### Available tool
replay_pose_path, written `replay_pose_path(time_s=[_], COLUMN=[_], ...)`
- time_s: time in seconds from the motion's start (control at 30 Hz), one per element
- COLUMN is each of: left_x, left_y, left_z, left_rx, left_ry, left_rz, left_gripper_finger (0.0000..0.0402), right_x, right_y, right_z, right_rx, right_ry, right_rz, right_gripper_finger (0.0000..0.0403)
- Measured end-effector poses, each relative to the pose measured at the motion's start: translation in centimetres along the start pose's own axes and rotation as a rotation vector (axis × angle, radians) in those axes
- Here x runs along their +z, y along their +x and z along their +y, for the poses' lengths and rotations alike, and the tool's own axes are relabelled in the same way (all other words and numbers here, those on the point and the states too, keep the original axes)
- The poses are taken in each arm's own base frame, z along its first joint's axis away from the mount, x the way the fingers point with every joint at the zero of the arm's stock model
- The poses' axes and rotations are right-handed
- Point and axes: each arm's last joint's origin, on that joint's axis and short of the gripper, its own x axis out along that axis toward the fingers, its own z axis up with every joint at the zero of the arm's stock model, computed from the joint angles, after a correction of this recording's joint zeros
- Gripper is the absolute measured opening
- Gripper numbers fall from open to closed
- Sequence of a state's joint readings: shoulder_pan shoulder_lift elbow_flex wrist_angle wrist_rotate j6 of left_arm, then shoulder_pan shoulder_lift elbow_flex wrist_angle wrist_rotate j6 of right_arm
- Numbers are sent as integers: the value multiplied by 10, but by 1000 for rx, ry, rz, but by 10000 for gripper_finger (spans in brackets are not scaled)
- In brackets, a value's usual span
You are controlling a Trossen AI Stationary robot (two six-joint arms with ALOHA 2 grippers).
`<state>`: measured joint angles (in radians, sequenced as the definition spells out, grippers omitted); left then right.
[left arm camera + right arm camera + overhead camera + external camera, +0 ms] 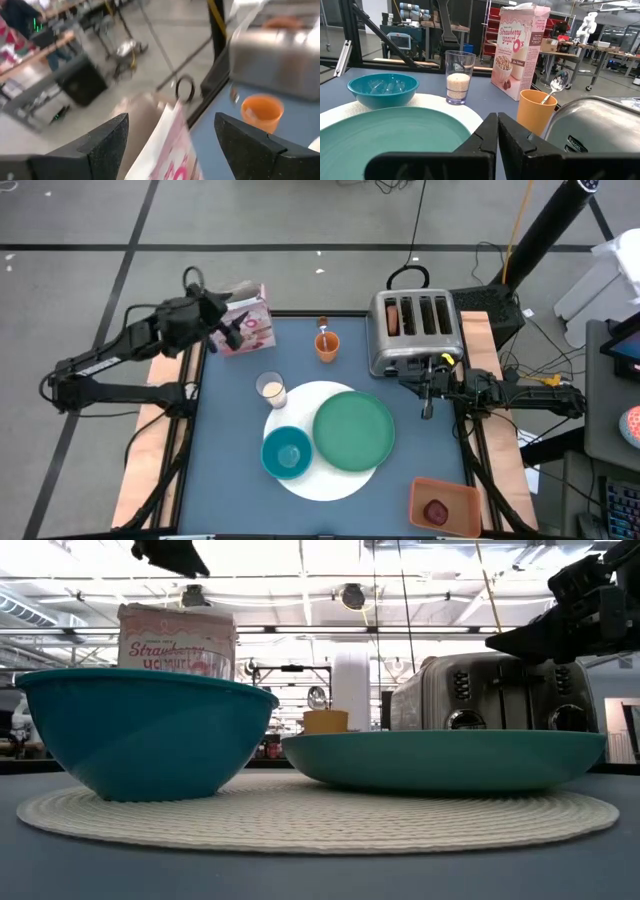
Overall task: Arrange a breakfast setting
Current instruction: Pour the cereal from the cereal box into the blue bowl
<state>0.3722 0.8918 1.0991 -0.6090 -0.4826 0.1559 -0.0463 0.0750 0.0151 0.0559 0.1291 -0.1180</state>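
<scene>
Grey concrete floor (300, 220) all round, crossed by dark tape lines and loose cables toward twelve and one o'clock. A blue-grey table top (230, 440) edged with pale wooden boards (150, 440) at three and nine o'clock. Beyond, an open workshop hall: white ceiling beams (300, 635) with long strip lights, a white pillar (352, 690) (dead centre in the low view). Benches (592, 50) and red shelving (492, 22) farther back, dark stands in front.

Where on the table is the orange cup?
In the high view, the orange cup stands toward the table's far edge, between the cereal box and the toaster.
</scene>
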Motion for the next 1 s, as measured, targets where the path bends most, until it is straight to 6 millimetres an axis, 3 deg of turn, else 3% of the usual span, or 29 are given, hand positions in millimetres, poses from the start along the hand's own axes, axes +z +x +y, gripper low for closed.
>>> replay_pose_path(time_s=[0.23,1.0], left_x=[-4,-32], left_y=[18,64], left_z=[6,25], left_rx=[26,-24], left_ry=[36,5], left_rz=[185,483], left_gripper_finger=[300,300], right_x=[0,0], right_y=[0,0], right_z=[0,0], right_rx=[0,0], right_ry=[5,5], right_rz=[0,0], right_gripper_finger=[9,9])
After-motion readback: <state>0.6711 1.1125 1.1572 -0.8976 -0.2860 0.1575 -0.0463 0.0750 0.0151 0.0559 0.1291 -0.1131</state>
